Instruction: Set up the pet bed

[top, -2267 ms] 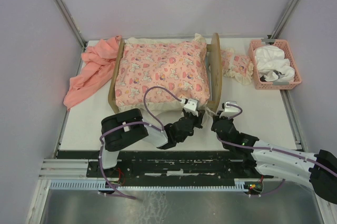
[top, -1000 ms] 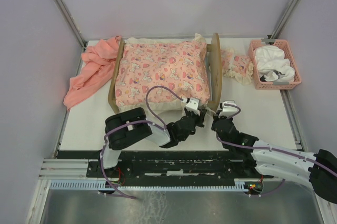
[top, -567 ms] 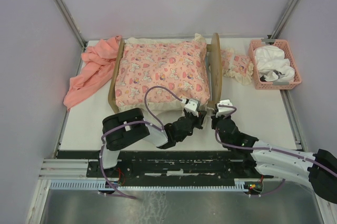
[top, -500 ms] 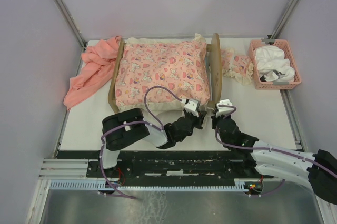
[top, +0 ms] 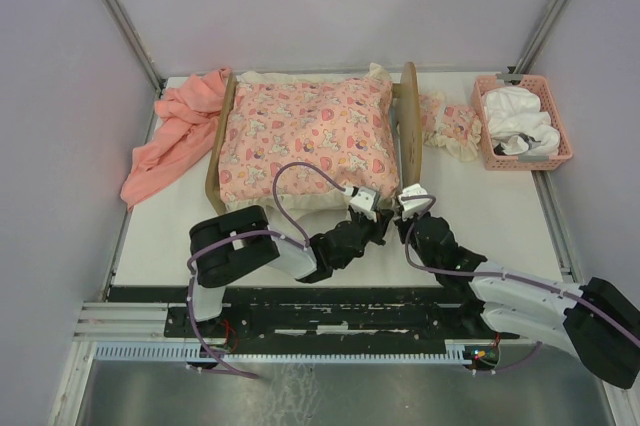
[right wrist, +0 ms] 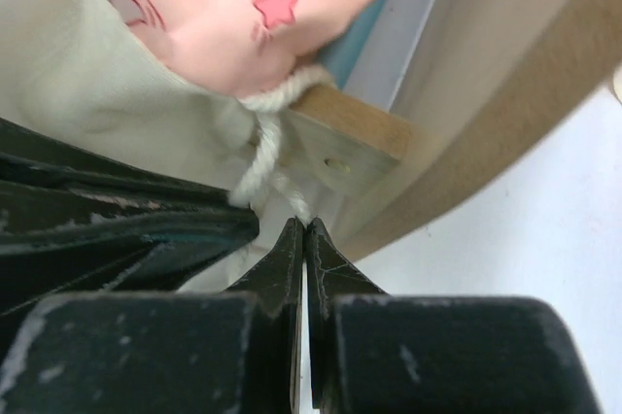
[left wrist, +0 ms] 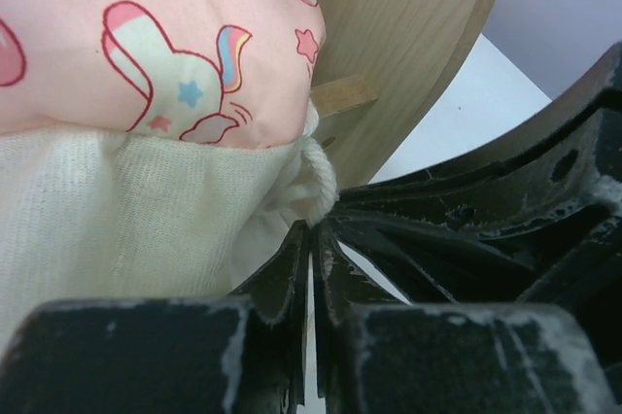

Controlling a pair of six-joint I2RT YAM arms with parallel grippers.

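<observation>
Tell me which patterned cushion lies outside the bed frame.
The small cushion between the headboard and the pink basket; the large cushion fills the pet bed.

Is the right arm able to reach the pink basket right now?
Probably yes, once it lets go. The right gripper is shut at a string on the corner of the bed, and only bare table lies between it and the basket.

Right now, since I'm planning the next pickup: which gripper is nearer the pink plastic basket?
Right. The right gripper lies left of and in front of the pink plastic basket; the left gripper sits farther left.
</observation>
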